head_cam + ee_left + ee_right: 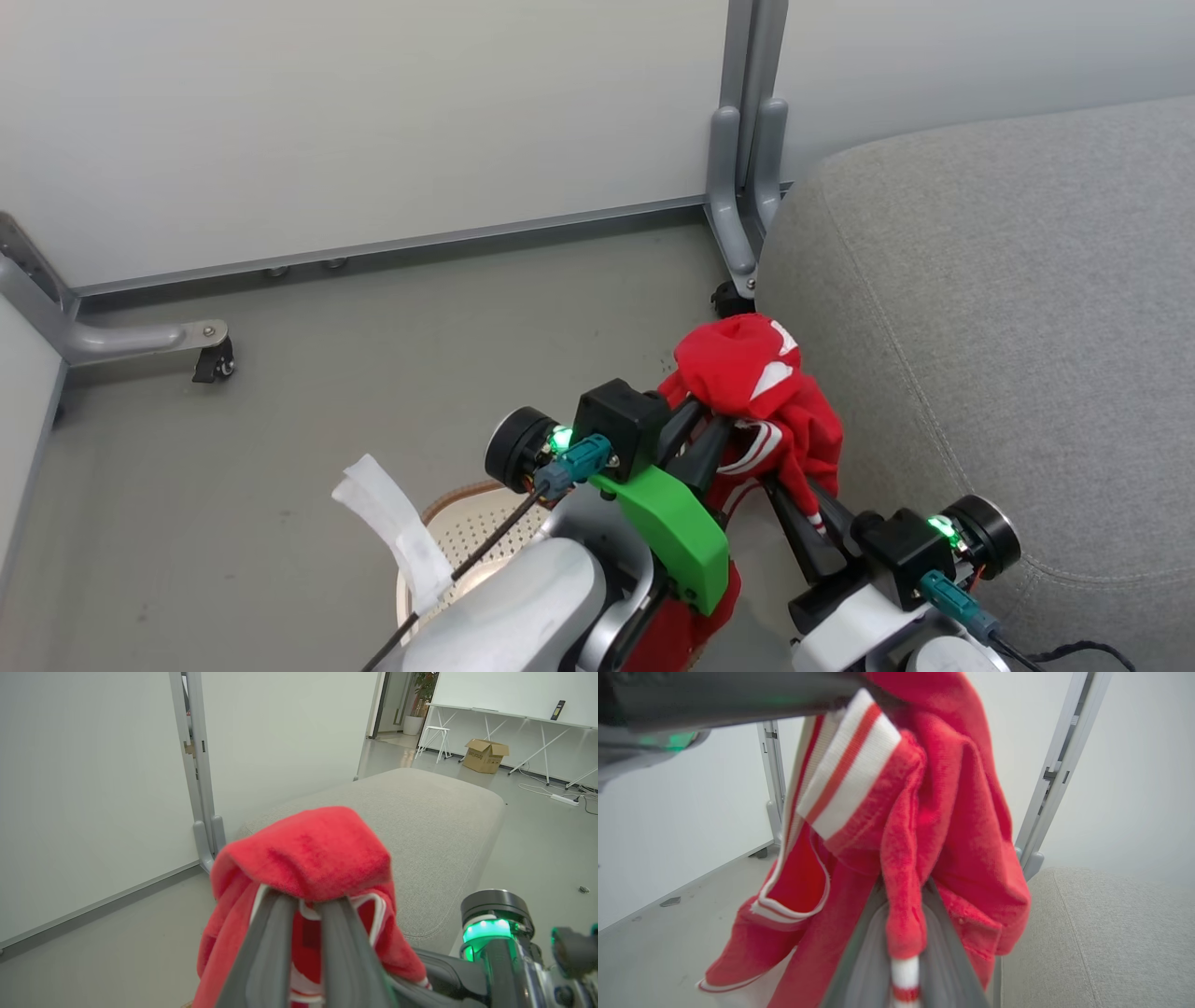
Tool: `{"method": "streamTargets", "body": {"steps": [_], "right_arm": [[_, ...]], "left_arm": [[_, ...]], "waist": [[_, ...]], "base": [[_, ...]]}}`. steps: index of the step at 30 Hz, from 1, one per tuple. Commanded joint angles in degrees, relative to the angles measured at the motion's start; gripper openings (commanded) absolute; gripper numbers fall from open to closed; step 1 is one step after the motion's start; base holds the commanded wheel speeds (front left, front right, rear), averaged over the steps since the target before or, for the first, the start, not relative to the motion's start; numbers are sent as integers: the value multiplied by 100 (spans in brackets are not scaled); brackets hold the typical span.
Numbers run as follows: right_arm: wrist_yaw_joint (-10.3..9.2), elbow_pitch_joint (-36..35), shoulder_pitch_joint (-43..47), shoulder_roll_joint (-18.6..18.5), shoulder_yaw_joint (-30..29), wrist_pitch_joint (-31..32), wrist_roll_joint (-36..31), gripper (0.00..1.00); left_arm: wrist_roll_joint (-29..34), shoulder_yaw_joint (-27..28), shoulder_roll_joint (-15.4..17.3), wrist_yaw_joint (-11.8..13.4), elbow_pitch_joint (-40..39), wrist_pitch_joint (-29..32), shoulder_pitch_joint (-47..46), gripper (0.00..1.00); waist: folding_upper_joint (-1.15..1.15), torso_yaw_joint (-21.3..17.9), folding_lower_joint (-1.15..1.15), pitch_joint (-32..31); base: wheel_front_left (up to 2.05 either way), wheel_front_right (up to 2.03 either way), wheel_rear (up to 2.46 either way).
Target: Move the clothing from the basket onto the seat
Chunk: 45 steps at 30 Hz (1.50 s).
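clothing: red jersey bunch [747,373], up in the air and carried by both arms; we see it close beside the rounded corner of the seat but not lying on it
left gripper [304,904]: fingers narrow and nearly parallel, red fabric draped over the tips and filling the slit between them; tips are buried, so we judge it clamped on the cloth
right gripper [903,891]: fingers narrow, a red fold with a white cuff running down between them; we read it as pinching the jersey
basket [446,501]: on the floor [373,327] at lower left under the left forearm; the perforated bit we see holds no cloth
hem: hangs low behind the left wrist; we cannot tell whether it has cleared the basket rim
seat [990,308]: grey cushion on the right, top bare
done: we'd say pick-up and lift are finished, with the load at roughly cushion height
left: swing the bundle right over the cushion, lower until it rests there, open both sets of fingers, pull back
progress: about halfway by our estimate
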Motion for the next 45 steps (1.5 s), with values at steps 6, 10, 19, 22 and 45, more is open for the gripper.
{"method": "streamTargets", "body": {"steps": [6, 10, 19, 22, 45], "right_arm": [[-5, -23, -6, -2, -45, -20, -29, 0], [-5, -22, -42, -10, -41, -20, 9, 0], [-5, -61, -79, 19, -108, -20, 96, 0], [-4, -59, -91, 25, -109, -20, 110, 0], [-5, -115, 47, 135, -712, -20, 110, 0]], "left_arm": [[55, -17, 63, 48, 56, 27, 44, 0], [31, -3, 49, 69, 77, -2, 22, 0], [125, -29, 99, 189, 150, 1, -73, 100], [106, -3, 105, 209, 148, -13, -97, 100], [8, 2, 259, 254, 127, 0, -29, 100]], "waist": [[0, -1, 1, 9], [0, 13, 1, 19], [0, 48, 1, 35], [0, 52, 1, 38], [0, 55, 1, 36]], "base": [[0, 0, 0], [0, 0, 0], [0, 0, 0], [0, 0, 0], [0, 0, 0]]}}
